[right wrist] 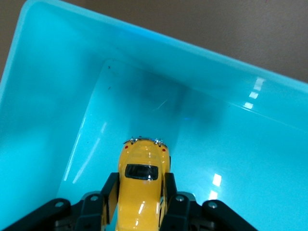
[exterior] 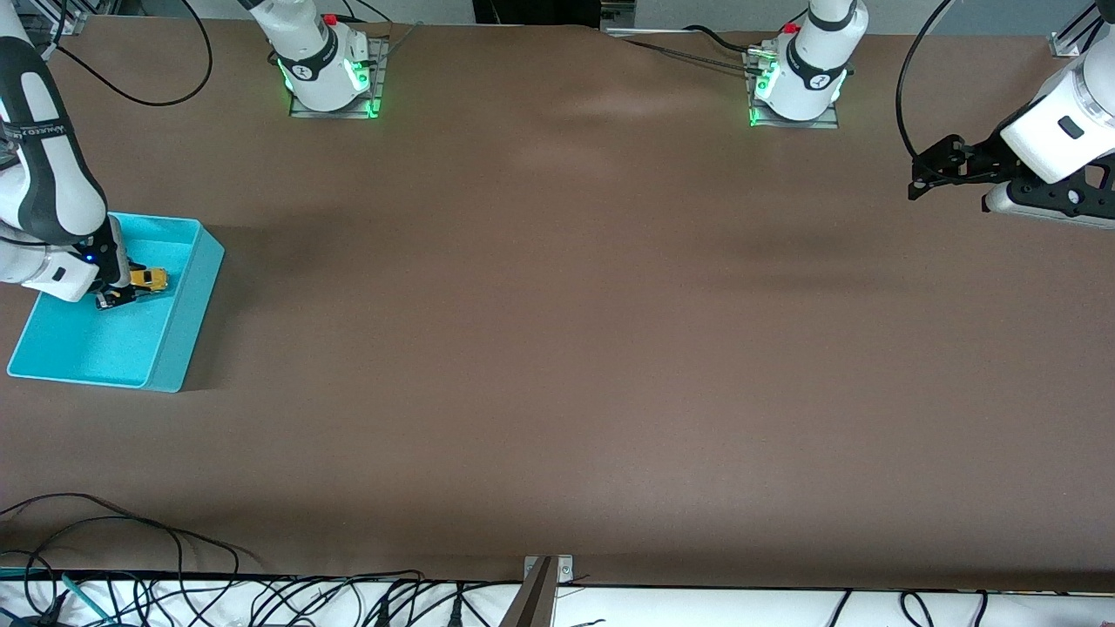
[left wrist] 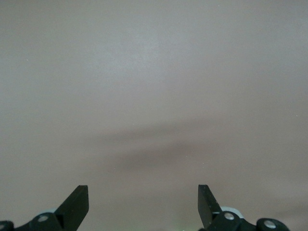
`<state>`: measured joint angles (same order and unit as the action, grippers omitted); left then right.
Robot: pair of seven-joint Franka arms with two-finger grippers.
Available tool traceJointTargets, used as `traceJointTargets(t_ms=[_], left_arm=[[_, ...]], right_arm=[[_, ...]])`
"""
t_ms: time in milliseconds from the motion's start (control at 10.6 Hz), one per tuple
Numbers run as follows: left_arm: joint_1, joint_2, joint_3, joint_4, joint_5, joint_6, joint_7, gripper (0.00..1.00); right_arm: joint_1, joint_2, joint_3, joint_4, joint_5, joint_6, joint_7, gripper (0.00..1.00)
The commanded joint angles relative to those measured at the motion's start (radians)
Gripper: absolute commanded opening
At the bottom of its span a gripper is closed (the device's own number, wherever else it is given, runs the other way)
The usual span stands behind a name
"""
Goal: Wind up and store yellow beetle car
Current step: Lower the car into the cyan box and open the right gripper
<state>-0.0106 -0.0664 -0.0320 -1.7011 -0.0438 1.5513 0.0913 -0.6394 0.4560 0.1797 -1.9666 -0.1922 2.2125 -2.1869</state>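
Note:
The yellow beetle car (exterior: 152, 279) (right wrist: 142, 180) is held inside the turquoise bin (exterior: 179, 344) (right wrist: 57, 86) at the right arm's end of the table. My right gripper (exterior: 122, 290) (right wrist: 140, 185) is shut on the car's sides, its black fingers (right wrist: 109, 192) pressing the body from both flanks, and the car hangs just above the bin's floor. My left gripper (exterior: 922, 174) (left wrist: 143, 204) waits open above bare table at the left arm's end, with nothing between its fingertips (left wrist: 77, 204).
The brown table (exterior: 557, 348) stretches between the two arms. Both arm bases (exterior: 327, 70) stand along the edge farthest from the front camera. Cables (exterior: 131, 557) lie along the nearest edge, with a metal bracket (exterior: 544, 579) at its middle.

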Motion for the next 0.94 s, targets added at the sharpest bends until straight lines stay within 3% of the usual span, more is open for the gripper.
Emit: traceJointTargets(t_ms=[0, 471, 565, 848], left_arm=[[0.006, -0.007, -0.002, 0.012, -0.021, -0.019, -0.002, 1.0], [0.015, -0.004, 0.0, 0.012, -0.021, -0.02, 0.007, 1.0], [0.014, -0.006, -0.003, 0.012, -0.021, -0.02, 0.002, 1.0], [0.014, -0.004, -0.005, 0.012, -0.022, -0.02, 0.002, 1.0]], right_arm=[[-0.031, -0.01, 0.011, -0.026, -0.013, 0.003, -0.022, 0.0], [-0.042, -0.008, 0.0, -0.04, -0.007, 0.001, -0.042, 0.02], [-0.042, -0.011, 0.0, -0.034, -0.007, -0.001, -0.056, 0.19], [-0.042, -0.028, -0.002, -0.015, 0.057, -0.049, -0.156, 0.81]])
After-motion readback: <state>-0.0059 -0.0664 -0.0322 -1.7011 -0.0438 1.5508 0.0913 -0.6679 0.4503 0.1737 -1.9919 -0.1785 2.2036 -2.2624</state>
